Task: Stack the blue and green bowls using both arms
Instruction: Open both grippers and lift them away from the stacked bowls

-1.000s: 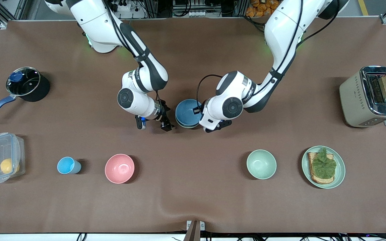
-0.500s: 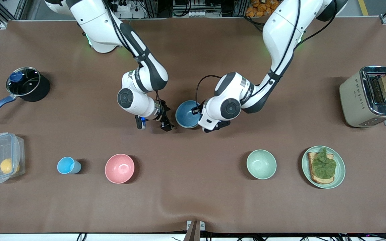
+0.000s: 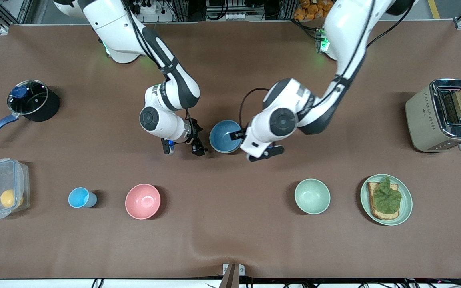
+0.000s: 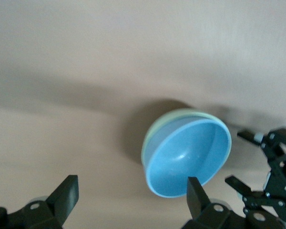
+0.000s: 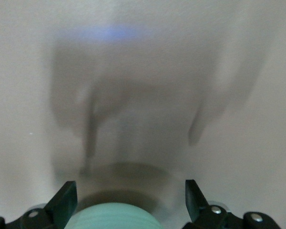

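Two bowls sat nested near the middle of the worktop (image 3: 230, 240): the blue bowl (image 3: 225, 136) lay inside the green bowl (image 4: 151, 135), whose sage rim showed only as a thin crescent around the blue one in the left wrist view. The stack lay between the two end effectors. The left end effector (image 3: 265, 153) hung well above the bare cloth just beside the stack, toward the left arm's end of the table, its jaws spread wide and holding nothing; from its wrist camera the blue bowl (image 4: 188, 160) lay clear of the fingertips (image 4: 66, 193), apart from them. The right end effector (image 3: 182, 148) hung just beside the stack toward the right arm's end, likewise fully open and empty, with the rounded wall of the green bowl (image 5: 115, 215) showing between its fingers in its own wrist view. Neither was touching a bowl as far as could be seen. Judged from that, the stacking looked done, and any coming move would turn on each arm drawing straight away from the stack, so as not to clip the rim.
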`<state>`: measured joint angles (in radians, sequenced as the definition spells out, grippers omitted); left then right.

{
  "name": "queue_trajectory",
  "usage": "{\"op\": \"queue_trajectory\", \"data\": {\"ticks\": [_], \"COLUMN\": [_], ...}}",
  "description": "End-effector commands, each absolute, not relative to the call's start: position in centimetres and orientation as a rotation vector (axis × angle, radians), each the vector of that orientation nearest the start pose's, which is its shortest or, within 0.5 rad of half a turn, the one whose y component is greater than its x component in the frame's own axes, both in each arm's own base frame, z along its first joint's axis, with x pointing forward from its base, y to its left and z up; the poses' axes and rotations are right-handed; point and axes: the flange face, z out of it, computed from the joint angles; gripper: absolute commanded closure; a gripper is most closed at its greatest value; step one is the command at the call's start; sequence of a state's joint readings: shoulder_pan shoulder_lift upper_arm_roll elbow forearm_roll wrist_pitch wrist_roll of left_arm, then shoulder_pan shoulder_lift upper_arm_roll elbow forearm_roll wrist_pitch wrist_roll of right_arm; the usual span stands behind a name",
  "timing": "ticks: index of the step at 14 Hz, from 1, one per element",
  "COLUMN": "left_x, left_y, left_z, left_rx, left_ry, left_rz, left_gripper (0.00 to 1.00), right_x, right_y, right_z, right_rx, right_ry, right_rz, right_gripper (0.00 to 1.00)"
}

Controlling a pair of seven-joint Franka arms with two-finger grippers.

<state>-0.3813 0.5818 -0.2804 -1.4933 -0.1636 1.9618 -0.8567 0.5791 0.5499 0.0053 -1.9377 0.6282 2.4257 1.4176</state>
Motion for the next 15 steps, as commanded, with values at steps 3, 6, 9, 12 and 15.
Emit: {"op": "queue_trajectory", "data": {"ticks": [3,6,9,12,15], "left_x": [59.8,61.4,62.2,61.7,60.4], "left_y": [-31.0,-24.6,-17.6,-12.5,-8.0], "left_z": [42.6,47.3,51.0,53.7,56.1], "left_rx": [-3.144,-3.113,-3.135,-3.126,-3.116], "left_ry": [-0.572,-0.597,-0.499,-0.427,-0.328], "left_rz": [0.141,0.014,-0.015,-0.012,0.022], "left_gripper": [0.0,0.0,0.0,0.0,0.0], "right_x": [53.3,55.5,56.5,57.2,56.9], "right_y": [28.6,24.9,19.4,11.7,8.7], "right_z": [25.6,29.2,32.0,33.8,37.2], "right_rx": [-2.521,-2.681,-2.852,-2.892,-3.099], "right_ry": [1.739,1.711,1.32,0.965,0.737], "right_rz": [0.666,0.638,0.683,0.766,0.664], "right_gripper": [0.0,0.0,0.0,0.0,0.0]}}
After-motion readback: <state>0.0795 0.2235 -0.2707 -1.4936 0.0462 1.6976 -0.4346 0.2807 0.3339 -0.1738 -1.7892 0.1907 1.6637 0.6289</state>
